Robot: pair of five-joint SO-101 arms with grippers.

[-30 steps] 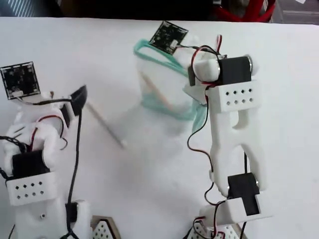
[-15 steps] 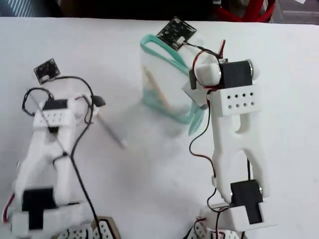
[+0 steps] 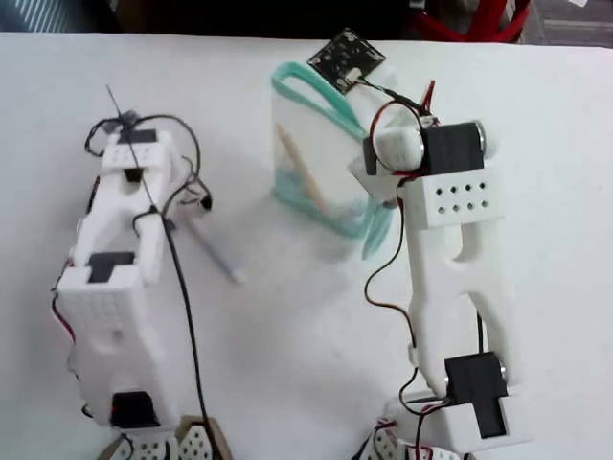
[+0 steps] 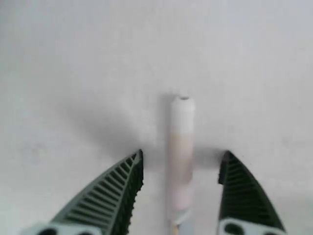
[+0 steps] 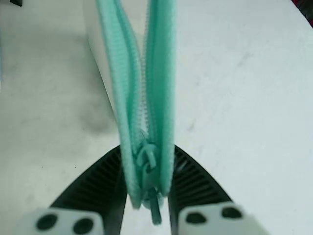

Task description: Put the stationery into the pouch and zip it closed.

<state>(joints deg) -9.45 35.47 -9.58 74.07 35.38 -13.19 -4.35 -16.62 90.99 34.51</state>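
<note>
Clear teal-zipped pouch (image 3: 326, 144) upright, open, pencil (image 3: 305, 182) inside; white pen (image 3: 213, 251) flat nearby

Looks like a robotics lab or maker bench rather than a home room: a plain white tabletop (image 3: 287, 364) carries two white plastic-shell arms, the left arm (image 3: 115, 278) and the right arm (image 3: 450, 249). Both have black servo blocks (image 3: 450, 144) and loose wires (image 3: 184, 316) running in the open, and a bare camera circuit board (image 3: 347, 57) sits uncovered. Past the tabletop's far edge is a dark strip with red loops (image 3: 469, 19) by the far right corner, cable or tubing, can't tell
</note>
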